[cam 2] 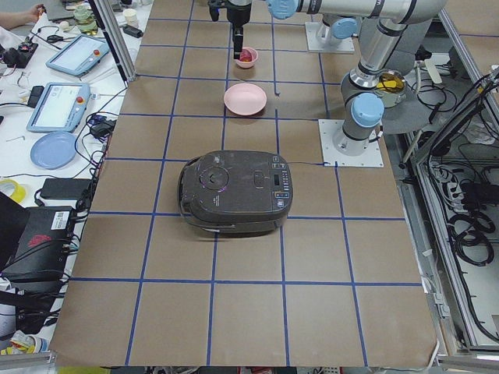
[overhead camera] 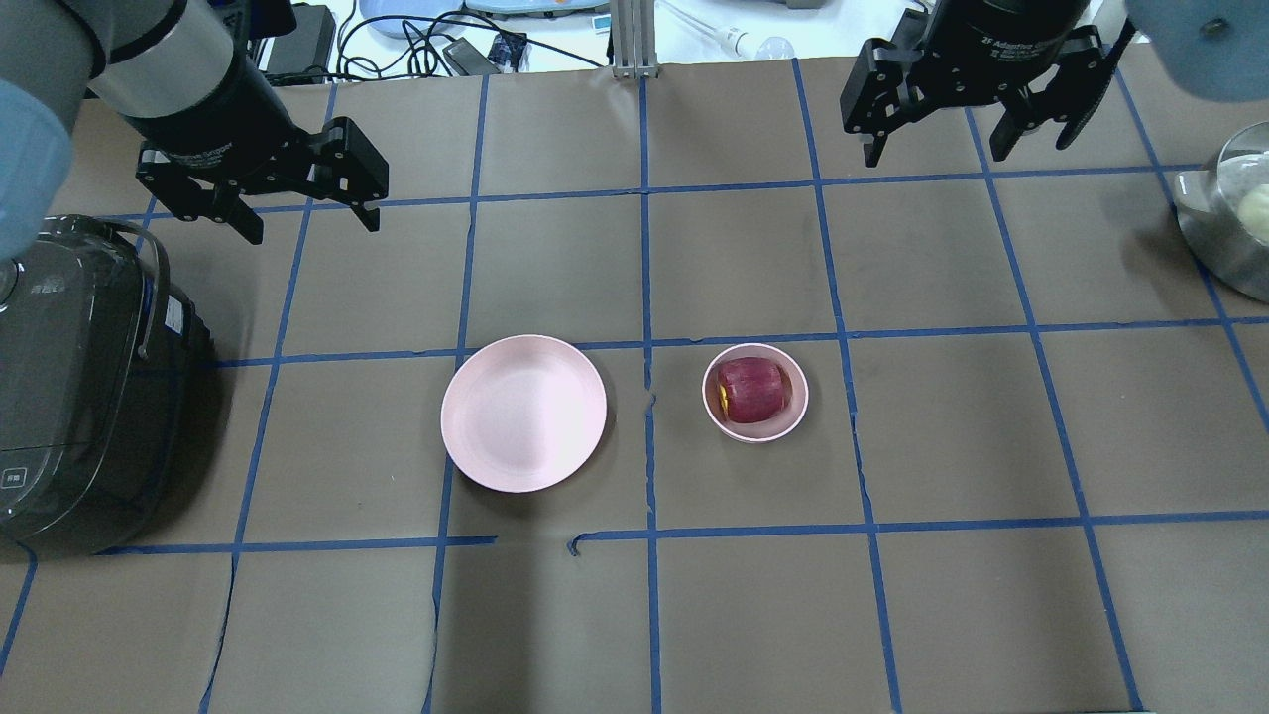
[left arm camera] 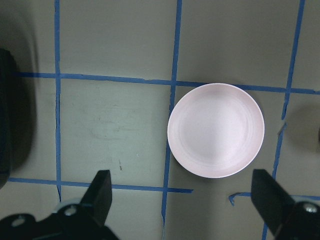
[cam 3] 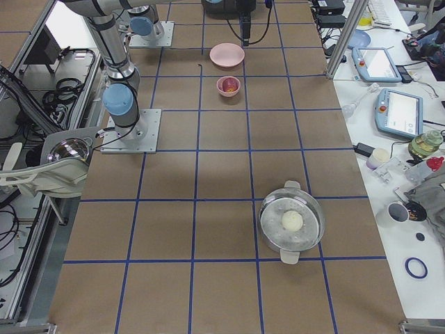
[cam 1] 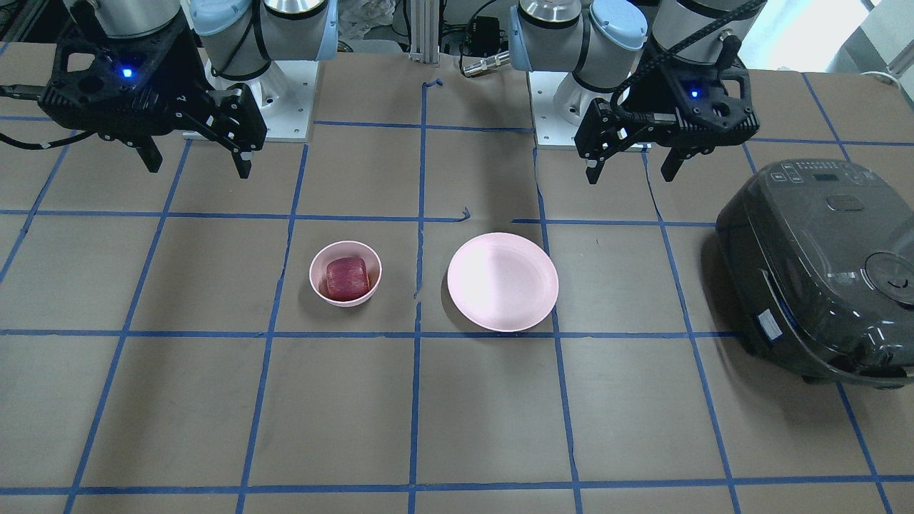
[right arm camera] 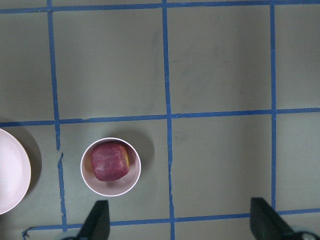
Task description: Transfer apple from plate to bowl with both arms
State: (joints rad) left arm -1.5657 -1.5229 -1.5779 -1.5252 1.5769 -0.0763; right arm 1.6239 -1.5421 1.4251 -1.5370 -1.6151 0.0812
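While the apple (overhead camera: 753,390) sat in the bowl (overhead camera: 783,427) mid-desk, it looked firm, light and slick, best gripped across its widest sides; left gripper (overhead camera: 312,228) and right gripper (overhead camera: 937,157) hung spread, empty, near the robot's edge.

One camera hangs behind me, over my shoulders, looking forward and down on the table (overhead camera: 952,615). Another faces me from across it, steeply down, so my left side falls on its right. Two more look along the table from its ends, high and far off. My wrist cameras look straight down from well above. The left one takes in the plate (left arm camera: 215,130). The right one takes in the bowl (right arm camera: 110,166) and the plate's edge.
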